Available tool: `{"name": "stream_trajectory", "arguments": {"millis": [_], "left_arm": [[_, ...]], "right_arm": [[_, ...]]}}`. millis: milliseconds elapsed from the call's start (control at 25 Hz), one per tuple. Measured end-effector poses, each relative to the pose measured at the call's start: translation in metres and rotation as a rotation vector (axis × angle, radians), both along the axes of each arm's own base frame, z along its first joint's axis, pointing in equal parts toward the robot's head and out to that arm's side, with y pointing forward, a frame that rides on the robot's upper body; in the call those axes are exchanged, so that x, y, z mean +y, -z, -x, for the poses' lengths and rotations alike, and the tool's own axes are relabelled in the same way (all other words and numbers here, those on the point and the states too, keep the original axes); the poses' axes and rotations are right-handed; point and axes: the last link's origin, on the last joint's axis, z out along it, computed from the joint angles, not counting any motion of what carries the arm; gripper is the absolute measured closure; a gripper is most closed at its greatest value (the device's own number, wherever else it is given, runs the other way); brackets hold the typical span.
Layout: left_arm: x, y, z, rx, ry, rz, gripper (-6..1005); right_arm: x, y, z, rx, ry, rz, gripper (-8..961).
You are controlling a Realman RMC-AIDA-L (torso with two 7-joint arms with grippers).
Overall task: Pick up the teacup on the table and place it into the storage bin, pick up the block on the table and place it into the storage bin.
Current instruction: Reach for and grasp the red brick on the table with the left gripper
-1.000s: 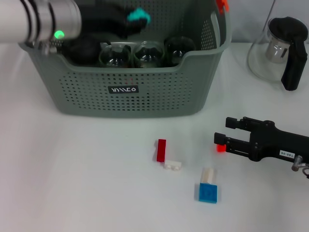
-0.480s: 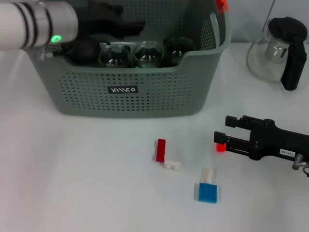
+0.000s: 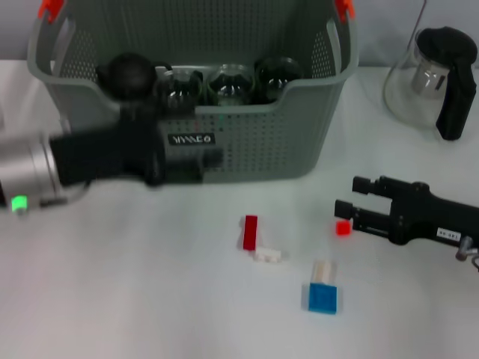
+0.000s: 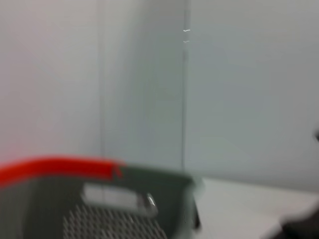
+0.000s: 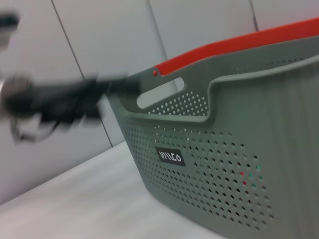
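The grey-green storage bin (image 3: 254,146) stands at the back of the white table and holds three glass teacups (image 3: 228,81) and a dark round object (image 3: 131,71). No teacup shows on the table itself. A long red block (image 3: 250,232), a white block (image 3: 268,255), a white-and-blue block (image 3: 322,293) and a small red block (image 3: 343,228) lie in front of the bin. My right gripper (image 3: 346,197) is open, low over the table just beside the small red block. My left gripper (image 3: 209,158) is a blur in front of the bin's front wall.
A glass teapot (image 3: 419,82) with a black handle stands at the back right. The bin's orange handle clips (image 3: 344,7) show at its top corners. The right wrist view shows the bin's front wall (image 5: 209,164) and my blurred left arm (image 5: 65,99).
My left arm has come out from over the bin and swung down in front of its front wall. The right gripper has barely moved.
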Motion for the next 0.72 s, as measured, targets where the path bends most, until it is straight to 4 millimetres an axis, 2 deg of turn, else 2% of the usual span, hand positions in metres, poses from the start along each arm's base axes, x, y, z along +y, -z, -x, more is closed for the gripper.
{"name": "stream_trajectory", "arguments": {"millis": [120,280,720], "left_arm": [[-0.018,0.022,0.023,0.051,-0.004,0.019,126],[-0.025,0.048,0.037,0.115,-0.04,0.075,109],[-0.005,0.091,0.028,0.254,-0.05,0.156,111]], "right_arm": [[0.0,0.0,0.0,0.0,0.003,0.001,240],[-0.001,-0.001,-0.002,-0.001,0.008,0.001,241],[-0.002,-0.003,-0.006,-0.002,0.024,-0.007,241]]}}
